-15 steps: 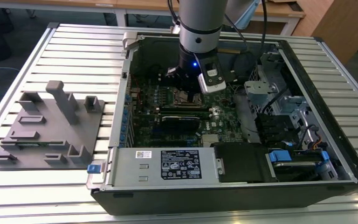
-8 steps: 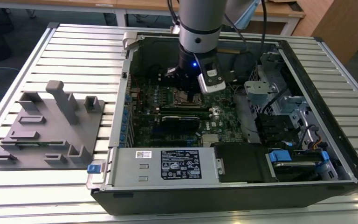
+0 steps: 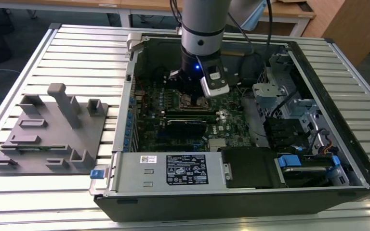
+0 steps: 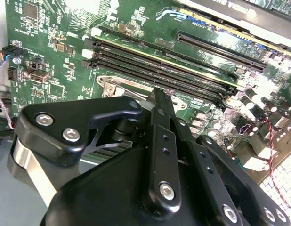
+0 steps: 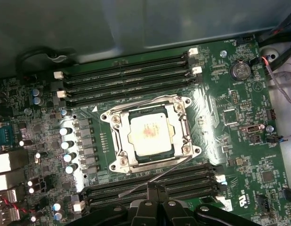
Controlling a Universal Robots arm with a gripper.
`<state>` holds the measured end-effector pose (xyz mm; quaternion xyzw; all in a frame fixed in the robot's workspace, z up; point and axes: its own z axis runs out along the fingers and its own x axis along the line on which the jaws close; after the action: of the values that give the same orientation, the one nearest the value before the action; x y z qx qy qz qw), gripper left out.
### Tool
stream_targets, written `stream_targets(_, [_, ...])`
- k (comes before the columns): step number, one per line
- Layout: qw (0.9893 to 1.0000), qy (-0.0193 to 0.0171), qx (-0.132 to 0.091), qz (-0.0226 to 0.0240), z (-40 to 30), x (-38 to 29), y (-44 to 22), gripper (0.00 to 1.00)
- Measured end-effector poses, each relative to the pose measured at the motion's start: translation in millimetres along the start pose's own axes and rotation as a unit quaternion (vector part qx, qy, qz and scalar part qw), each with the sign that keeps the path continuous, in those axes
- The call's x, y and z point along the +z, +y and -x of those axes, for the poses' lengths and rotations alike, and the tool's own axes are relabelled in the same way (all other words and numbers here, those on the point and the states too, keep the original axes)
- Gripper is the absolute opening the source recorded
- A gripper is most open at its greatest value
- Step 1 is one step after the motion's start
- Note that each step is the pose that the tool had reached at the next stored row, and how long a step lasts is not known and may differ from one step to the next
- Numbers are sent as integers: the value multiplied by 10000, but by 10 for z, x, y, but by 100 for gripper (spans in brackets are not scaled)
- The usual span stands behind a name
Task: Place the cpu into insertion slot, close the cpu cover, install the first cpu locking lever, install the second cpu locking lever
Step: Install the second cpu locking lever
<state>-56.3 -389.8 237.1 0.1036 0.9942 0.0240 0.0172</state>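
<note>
The tool (image 3: 194,98), holding nothing, hangs over the cpu (image 5: 150,134), seated under the closed cpu cover (image 5: 181,123), beside a raised locking lever (image 5: 152,178).

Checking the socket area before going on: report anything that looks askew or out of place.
One thing stands out: in the first wrist view a thin locking lever juts diagonally from the insertion slot, unlatched, across the memory slots. The cpu sits square under the closed cpu cover.
</note>
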Motion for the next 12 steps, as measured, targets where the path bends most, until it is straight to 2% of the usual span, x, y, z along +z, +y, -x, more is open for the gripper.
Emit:
stream_targets(9, [10000, 2, -56, 3, -5, 16, 7, 10])
stream_targets(12, [9998, 9, -186, 9, -6, 23, 16, 10])
